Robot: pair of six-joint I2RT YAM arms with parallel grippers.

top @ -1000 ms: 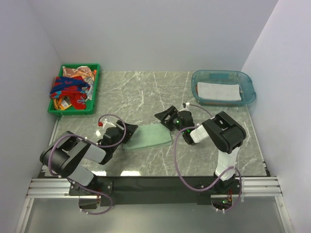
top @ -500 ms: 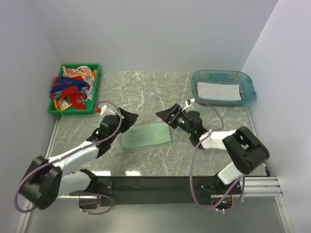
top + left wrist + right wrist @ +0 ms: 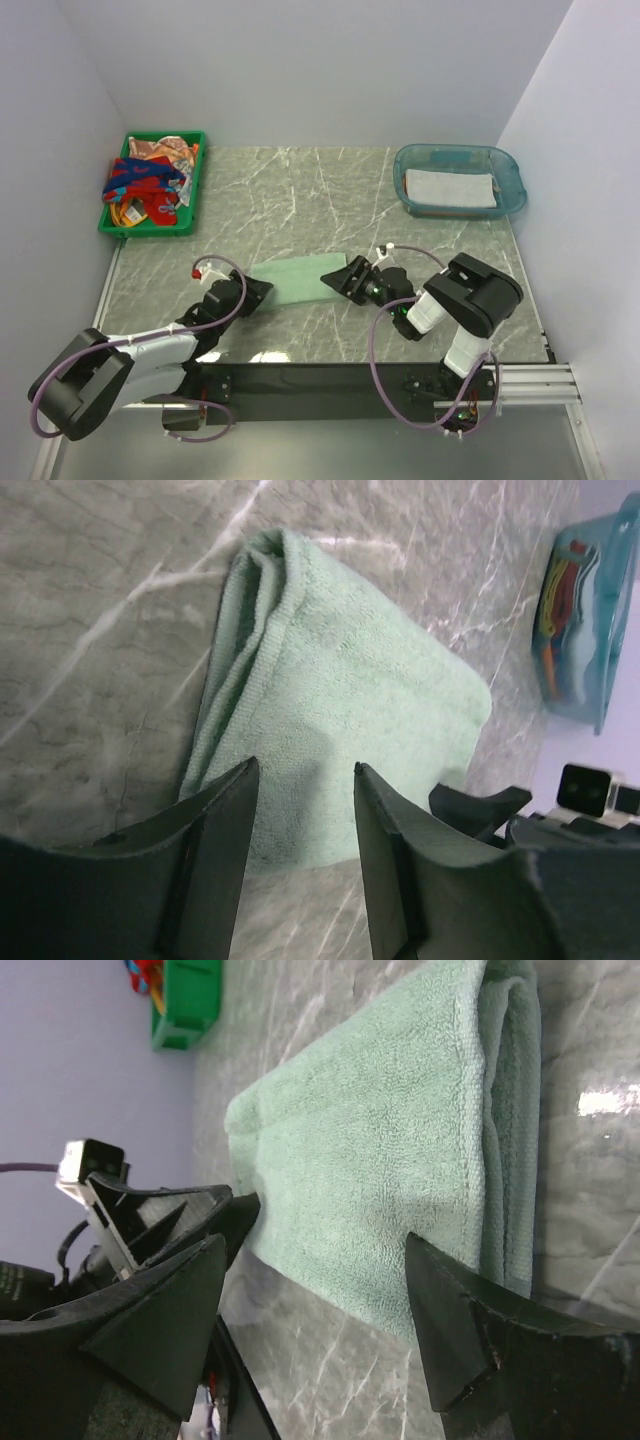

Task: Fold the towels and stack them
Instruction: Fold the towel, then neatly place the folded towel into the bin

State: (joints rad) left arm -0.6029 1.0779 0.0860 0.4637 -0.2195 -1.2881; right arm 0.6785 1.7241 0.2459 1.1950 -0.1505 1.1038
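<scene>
Towel (image 3: pixel 295 279), sage green and folded to a narrow strip, flat on the bench (image 3: pixel 330 190) towards its near edge, between the two arms. Its long axis runs left to right, slightly tilted, so that each short end faces one arm.

Left arm (image 3: pixel 150 345) reaches in low from the left. In the left wrist view the left jaws stand part open, with both fingertips over the towel, inside the near short end. The towel (image 3: pixel 330 680) stretches away to the right, and nothing is clamped.

Right arm (image 3: pixel 470 290) mirrors it. In the right wrist view the right jaws gape wide, fingers (image 3: pixel 160 1310) apart with the opposite short end to the right of both. The towel (image 3: pixel 400 1110) runs off towards the left arm, and nothing is held.

Layered edges lie along both short ends. Neither arm is the nearer; each is at its own end.

The coming move, by this reading, turns on that alignment: closing should pinch the near long side by both ends at once.

Unfolded towels (image 3: pixel 145 185) are heaped in the tray (image 3: pixel 145 229). A whitish folded one (image 3: pixel 450 187) lies in the tub (image 3: pixel 512 178), well apart.
</scene>
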